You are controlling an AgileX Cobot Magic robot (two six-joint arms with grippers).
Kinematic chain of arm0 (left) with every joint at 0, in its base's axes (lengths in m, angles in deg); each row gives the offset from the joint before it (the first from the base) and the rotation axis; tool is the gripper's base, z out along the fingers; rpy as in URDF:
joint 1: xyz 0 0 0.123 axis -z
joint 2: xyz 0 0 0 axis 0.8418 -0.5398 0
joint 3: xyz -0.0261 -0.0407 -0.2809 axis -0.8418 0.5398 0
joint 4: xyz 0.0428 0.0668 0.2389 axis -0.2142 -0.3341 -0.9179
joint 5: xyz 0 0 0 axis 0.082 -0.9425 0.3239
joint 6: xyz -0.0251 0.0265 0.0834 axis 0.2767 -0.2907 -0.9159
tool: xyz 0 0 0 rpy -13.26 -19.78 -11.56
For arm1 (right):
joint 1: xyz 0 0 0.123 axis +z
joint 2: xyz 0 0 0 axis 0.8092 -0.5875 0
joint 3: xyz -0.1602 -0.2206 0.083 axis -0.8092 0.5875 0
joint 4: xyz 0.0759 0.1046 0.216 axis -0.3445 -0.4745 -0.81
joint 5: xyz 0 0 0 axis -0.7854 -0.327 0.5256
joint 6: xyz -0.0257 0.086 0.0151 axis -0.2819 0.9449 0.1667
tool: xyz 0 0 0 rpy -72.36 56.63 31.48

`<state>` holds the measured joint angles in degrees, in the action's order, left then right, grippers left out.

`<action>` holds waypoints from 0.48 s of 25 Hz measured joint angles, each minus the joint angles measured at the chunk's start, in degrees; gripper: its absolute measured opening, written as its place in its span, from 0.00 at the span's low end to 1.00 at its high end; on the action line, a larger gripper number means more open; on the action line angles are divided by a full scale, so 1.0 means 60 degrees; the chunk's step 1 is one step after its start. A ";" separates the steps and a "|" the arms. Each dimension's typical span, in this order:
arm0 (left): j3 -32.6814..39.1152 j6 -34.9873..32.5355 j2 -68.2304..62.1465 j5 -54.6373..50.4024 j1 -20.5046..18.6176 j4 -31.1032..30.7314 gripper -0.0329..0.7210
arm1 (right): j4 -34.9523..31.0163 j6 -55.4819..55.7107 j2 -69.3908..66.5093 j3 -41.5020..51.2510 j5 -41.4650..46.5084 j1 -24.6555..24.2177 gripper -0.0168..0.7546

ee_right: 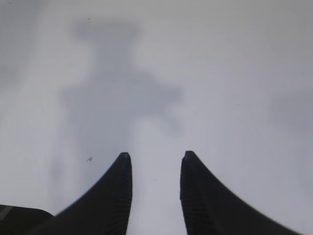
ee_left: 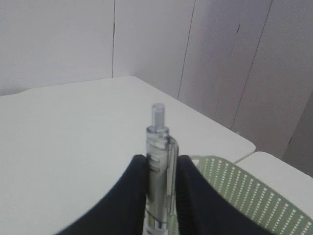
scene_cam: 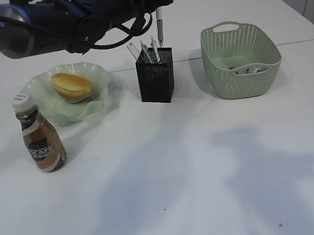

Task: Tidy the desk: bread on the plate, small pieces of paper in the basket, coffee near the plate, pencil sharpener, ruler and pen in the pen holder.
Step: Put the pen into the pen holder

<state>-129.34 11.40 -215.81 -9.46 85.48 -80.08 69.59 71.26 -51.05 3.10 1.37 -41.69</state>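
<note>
- Above the pen holder (scene_cam: 156, 74), the left gripper (scene_cam: 157, 6) has its jaws narrowed on the pen (scene_cam: 160, 27), which hangs upright with its tip just over the back rim of the mesh box.
- Risk: the tip looks closer to the rim than to the middle of the opening, so a release here could strike the edge and send the pen onto the counter (scene_cam: 182, 178) behind.
- Risk: several pens or similar items already lean inside the holder; the falling pen could catch on them and stay propped or tip out.
- Risk: lowering without centring could nudge the light box, and the basket (scene_cam: 241, 59) stands near on its right.
- Pen's look, from the left wrist view: clear barrel (ee_left: 159, 171) with a click button on top, clamped between dark fingers (ee_left: 128, 200).
- Right gripper (ee_right: 155, 161) hovers over bare counter, jaws apart, holding nothing.
- Bread (scene_cam: 72, 86) sits on the plate (scene_cam: 94, 73); coffee (scene_cam: 41, 141) stands just beside it.
</note>
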 joint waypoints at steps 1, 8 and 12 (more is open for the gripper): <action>0.0000 0.0000 -0.0046 0.0042 -0.0040 0.0000 0.19 | 0.0000 0.0000 0.0000 0.0000 0.0000 0.0000 0.38; 0.0000 -0.0198 -0.0203 0.0349 -0.0248 0.0000 0.19 | 0.0017 0.0000 0.0000 0.0014 -0.0036 0.0000 0.39; 0.0000 -0.0439 -0.0203 0.0496 -0.0255 -0.0022 0.19 | 0.0017 0.0000 0.0000 0.0014 -0.0120 0.0000 0.38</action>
<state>-129.34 8.76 -217.03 -6.49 83.95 -80.21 69.70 71.26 -51.05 3.18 0.65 -41.69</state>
